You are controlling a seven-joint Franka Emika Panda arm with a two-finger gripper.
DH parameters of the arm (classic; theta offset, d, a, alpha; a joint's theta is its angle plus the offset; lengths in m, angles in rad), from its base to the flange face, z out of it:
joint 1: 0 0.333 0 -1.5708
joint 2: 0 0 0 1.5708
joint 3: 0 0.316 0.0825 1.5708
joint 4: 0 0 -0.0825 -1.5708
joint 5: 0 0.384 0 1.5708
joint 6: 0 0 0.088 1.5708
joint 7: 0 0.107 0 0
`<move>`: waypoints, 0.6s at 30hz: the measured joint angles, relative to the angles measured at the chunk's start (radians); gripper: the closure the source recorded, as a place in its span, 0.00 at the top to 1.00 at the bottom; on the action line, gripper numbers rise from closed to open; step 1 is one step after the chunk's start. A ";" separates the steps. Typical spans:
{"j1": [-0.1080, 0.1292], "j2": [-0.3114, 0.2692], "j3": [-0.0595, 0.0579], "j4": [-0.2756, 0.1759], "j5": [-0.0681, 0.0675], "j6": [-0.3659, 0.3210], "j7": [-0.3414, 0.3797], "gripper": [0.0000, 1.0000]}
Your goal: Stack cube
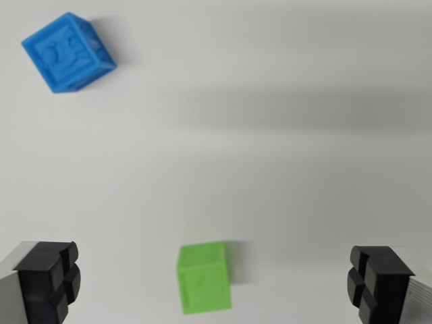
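Note:
A small green cube (204, 277) rests on the white surface near the bottom middle of the wrist view. My gripper (216, 283) is open, its two black fingertips (48, 280) far apart at the lower left and lower right corners, with the green cube between them and touching neither. A blue cube (67, 51) with a raised pattern on its top face lies turned at an angle in the upper left, well away from the fingers.
The white tabletop (283, 189) fills the view. A soft grey shadow band crosses the upper right part of it.

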 joint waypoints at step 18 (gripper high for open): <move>0.000 -0.028 0.000 -0.178 0.005 0.127 -0.058 1.00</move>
